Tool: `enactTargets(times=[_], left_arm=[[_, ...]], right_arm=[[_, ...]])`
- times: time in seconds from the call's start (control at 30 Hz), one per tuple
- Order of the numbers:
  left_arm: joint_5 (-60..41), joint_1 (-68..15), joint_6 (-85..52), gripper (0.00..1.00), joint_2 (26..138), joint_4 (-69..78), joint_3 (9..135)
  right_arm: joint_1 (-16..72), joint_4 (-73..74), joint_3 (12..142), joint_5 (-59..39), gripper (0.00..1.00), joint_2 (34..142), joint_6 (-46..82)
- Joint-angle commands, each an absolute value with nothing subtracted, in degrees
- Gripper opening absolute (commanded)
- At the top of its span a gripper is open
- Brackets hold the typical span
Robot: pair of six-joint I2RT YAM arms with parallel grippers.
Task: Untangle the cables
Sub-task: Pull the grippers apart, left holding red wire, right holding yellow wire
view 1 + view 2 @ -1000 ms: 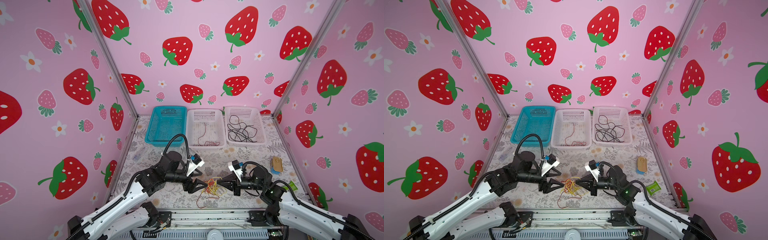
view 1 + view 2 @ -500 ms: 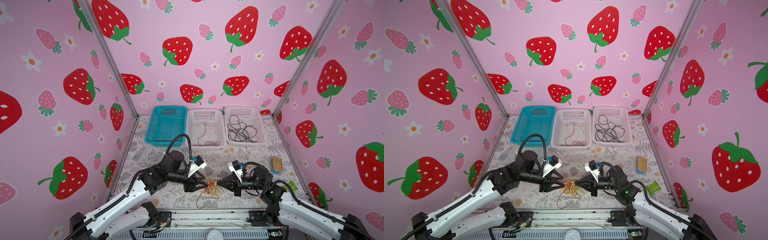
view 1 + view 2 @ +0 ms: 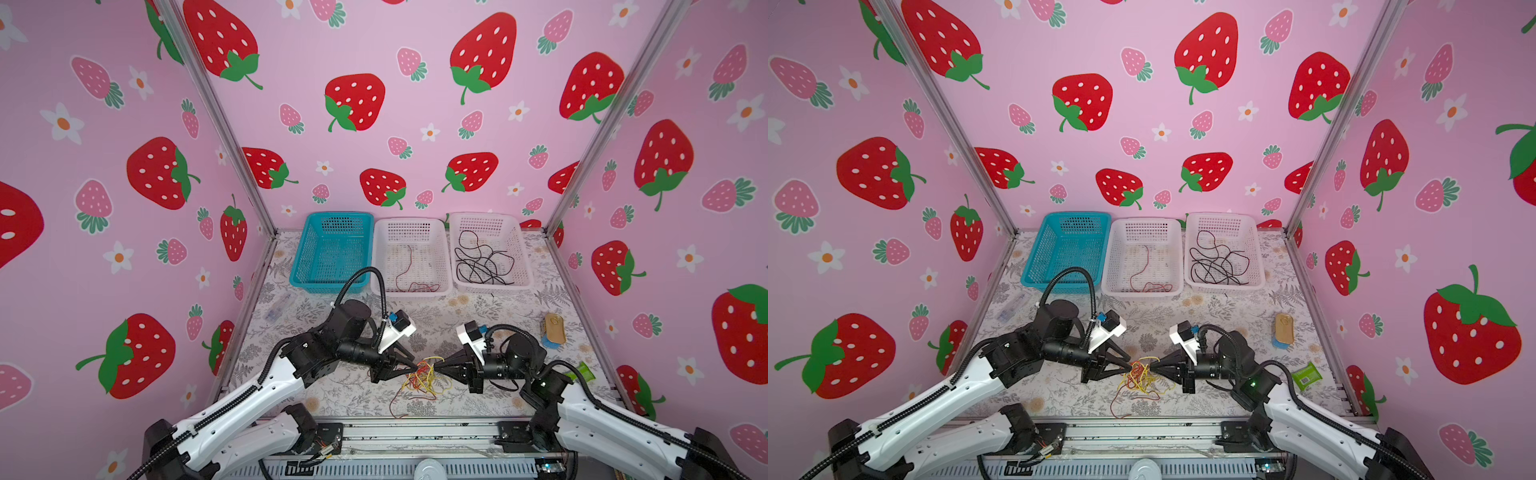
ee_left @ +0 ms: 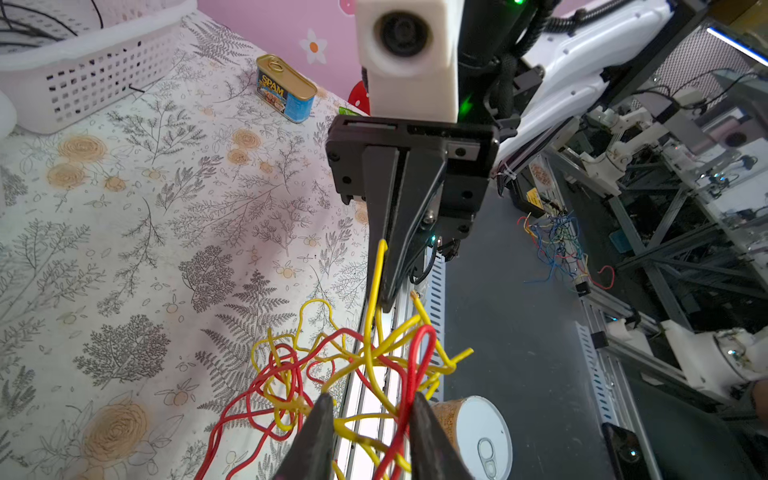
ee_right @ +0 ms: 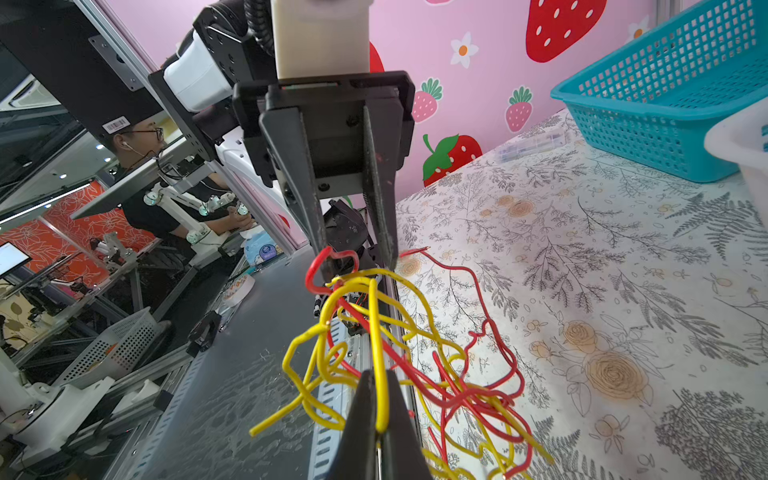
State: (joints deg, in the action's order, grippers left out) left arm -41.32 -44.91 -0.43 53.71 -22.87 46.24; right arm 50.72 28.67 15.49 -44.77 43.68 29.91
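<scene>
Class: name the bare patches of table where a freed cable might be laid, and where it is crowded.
Bare: the cloth between the middle basket and the cable tangle; also between the right basket and the tin. Crowded: front middle, where the left gripper and right gripper meet at that tangle.

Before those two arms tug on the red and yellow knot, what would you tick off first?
1. The right gripper holds something: ok, shut on a yellow cable.
2. The left gripper holds something: not ok, jaws apart, red and yellow strands between them.
3. Both grippers on different cables: cannot tell in the tangle.
4. The red tail free to slide: ok, lying loose on the table.
5. The blue basket has room: ok, nothing visible inside.
</scene>
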Motion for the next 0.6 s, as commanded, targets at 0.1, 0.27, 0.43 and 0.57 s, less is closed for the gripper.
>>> enactTargets(times=[0.1, 0.27, 0.43, 0.57], left_arm=[[-42.95, -45.1, 1.95, 0.0, 51.97, -22.18, 46.53], [-38.85, -45.0, 3.03, 0.0, 48.86, -24.61, 48.54], [-34.99, -44.77, 0.06, 0.0, 43.04, -22.19, 48.93], [-32.46, -44.66, -3.75, 0.0, 38.61, -18.61, 49.89]], right_arm=[[50.7, 30.37, 16.18, -43.55, 0.0, 43.69, 29.44], [50.69, 28.07, 15.4, -38.07, 0.0, 42.6, 29.44], [49.91, 25.29, 13.22, -27.83, 0.0, 42.87, 31.66], [48.04, 26.74, 10.81, -23.22, 0.0, 47.62, 35.34]])
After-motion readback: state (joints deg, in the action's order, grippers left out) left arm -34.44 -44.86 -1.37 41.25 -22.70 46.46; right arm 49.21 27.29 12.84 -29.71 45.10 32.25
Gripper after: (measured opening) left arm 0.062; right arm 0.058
